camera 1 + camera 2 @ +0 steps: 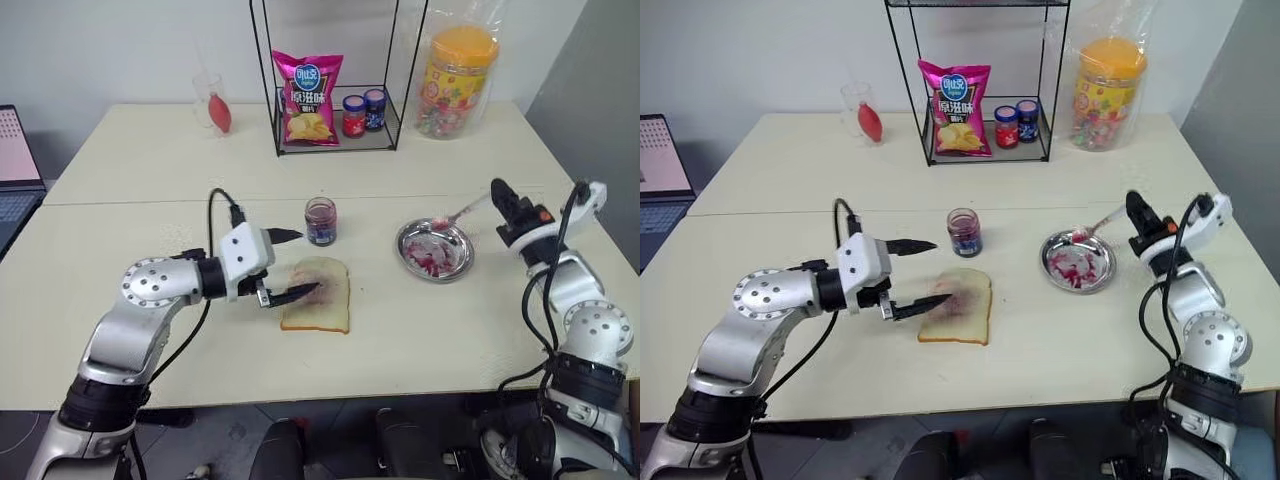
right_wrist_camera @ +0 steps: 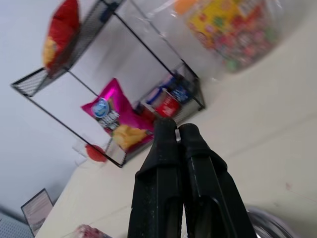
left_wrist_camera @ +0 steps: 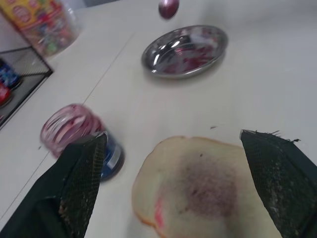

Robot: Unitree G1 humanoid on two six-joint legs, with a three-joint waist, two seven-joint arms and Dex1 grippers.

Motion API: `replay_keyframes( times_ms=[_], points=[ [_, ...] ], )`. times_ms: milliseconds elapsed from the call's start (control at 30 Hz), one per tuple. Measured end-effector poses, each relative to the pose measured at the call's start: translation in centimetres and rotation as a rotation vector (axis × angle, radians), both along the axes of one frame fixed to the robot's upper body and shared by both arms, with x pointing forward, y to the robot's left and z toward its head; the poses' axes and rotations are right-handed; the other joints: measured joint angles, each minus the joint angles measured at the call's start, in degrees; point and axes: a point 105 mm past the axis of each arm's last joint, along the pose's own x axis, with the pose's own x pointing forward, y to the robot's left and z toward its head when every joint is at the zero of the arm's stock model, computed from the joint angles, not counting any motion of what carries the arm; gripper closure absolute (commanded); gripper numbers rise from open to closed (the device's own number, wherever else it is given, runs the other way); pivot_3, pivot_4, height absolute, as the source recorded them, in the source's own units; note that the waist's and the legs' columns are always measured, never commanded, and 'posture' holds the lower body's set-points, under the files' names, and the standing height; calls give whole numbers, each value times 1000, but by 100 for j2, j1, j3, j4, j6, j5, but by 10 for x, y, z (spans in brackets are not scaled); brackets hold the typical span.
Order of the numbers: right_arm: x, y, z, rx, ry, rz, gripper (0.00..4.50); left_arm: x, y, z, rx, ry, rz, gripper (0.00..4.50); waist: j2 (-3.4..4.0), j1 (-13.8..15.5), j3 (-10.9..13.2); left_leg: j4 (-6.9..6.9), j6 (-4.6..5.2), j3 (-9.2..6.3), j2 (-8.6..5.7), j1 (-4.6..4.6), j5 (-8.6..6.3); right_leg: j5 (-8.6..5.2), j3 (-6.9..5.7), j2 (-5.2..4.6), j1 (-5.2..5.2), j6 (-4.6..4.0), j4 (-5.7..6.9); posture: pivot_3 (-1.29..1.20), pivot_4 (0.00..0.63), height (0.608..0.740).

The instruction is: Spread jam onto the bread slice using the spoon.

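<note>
Cream table point(image 1: 150, 190), purple-smeared bread slice point(image 1: 318, 294)

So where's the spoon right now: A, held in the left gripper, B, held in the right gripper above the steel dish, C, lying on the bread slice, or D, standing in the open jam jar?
B: the right gripper is shut on the spoon, whose bowl hangs over the steel dish.

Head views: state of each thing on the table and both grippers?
bread slice: flat on table, purple jam smeared at centre.
spoon: held over the steel dish, bowl stained.
steel dish: jam smears inside.
jam jar: upright, no lid.
left gripper: open, over the bread.
right gripper: shut on spoon.
</note>
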Motion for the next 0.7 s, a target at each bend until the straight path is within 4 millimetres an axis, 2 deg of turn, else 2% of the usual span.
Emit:
replay_keyframes(
  times_ms=[33, 67, 167, 267, 333, 433, 533, 700],
  points=[
    [0, 9, 17, -17, -52, 25, 4467, 1, 5, 1, -18, 0, 38, 0, -1, 8, 0, 0, 0, -5, 0, -1, 0, -1, -5, 0, 0, -1, 0, 0, 150, 740],
    [0, 15, 24, -27, -69, 39, 4467, 1, 8, 1, -30, 1, 55, 0, -1, 4, 0, 0, 0, -5, 1, -1, 0, -1, -4, 2, 0, -1, 0, 0, 150, 740],
    [8, 61, 65, -114, -181, 151, 4467, -4, 22, -4, -92, 25, 147, 0, 5, -57, 4, -2, 0, -1, 3, -7, 0, 0, -2, 1, -9, -2, 1, 0, 150, 740],
    [16, 109, 87, -221, -267, 254, 4467, -6, 25, -3, -155, 34, 188, 0, 2, -79, 2, -5, 0, -5, 4, -8, 0, -2, -7, 3, -9, -4, 1, 0, 150, 740],
    [22, 132, 85, -263, -280, 301, 4467, -6, 26, 0, -195, 29, 213, 0, -1, -54, 0, -4, 0, -9, 4, -13, 0, -2, -11, 3, -9, -4, -1, 0, 150, 740],
    [37, 152, 59, -365, -250, 331, 4467, -3, 33, 2, -256, 19, 278, 0, -3, 7, 0, -1, 0, -8, -2, -22, 0, 2, -11, -3, -12, -1, -10, 0, 150, 740],
    [45, 163, 40, -429, -231, 352, 4467, -2, 38, 2, -274, 18, 320, 0, -3, 28, 1, 1, -1, -9, -2, -31, 0, 9, -12, -3, -22, -9, -10, 0, 150, 740],
    [52, 171, 26, -493, -253, 368, 4467, -2, 41, -1, -290, 38, 341, 0, -3, 42, 1, -1, -1, -11, -1, -33, 0, 11, -14, -3, -27, -13, -5, 0, 150, 740]
  ],
)
